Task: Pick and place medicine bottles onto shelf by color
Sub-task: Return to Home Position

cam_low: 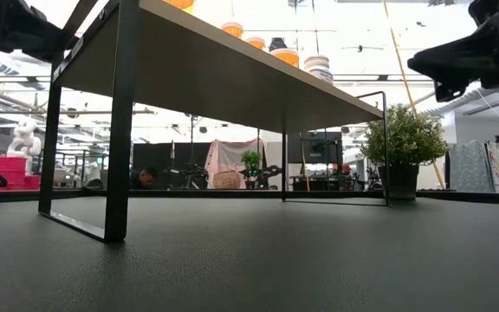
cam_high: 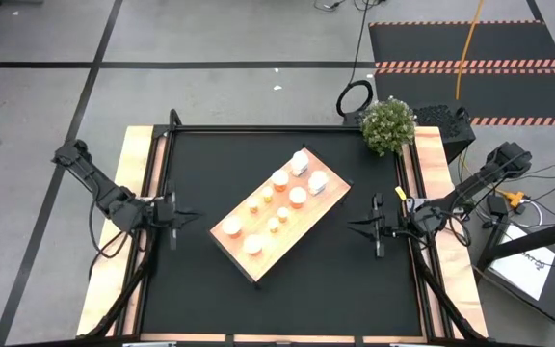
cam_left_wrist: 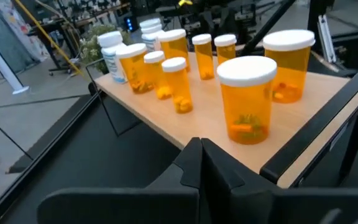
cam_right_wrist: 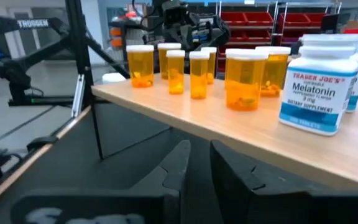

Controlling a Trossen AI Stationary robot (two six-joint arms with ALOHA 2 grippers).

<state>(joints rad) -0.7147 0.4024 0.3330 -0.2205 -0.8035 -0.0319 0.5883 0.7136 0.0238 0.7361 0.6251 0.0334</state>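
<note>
Tools hang empty: left tool [cam_left_wrist: 201, 145] pinched together, right tool [cam_right_wrist: 199, 147] barely parted.

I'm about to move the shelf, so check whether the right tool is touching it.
Apart. The high view shows a strip of bare black mat between the right tool and the shelf's nearest edge.

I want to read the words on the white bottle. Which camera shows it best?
The right wrist view: the white bottle stands close, facing the camera, and its label reads Melatonin. In the high and left wrist views it is small and far, words unreadable. The low view shows only bottle tops above the shelf.
</note>
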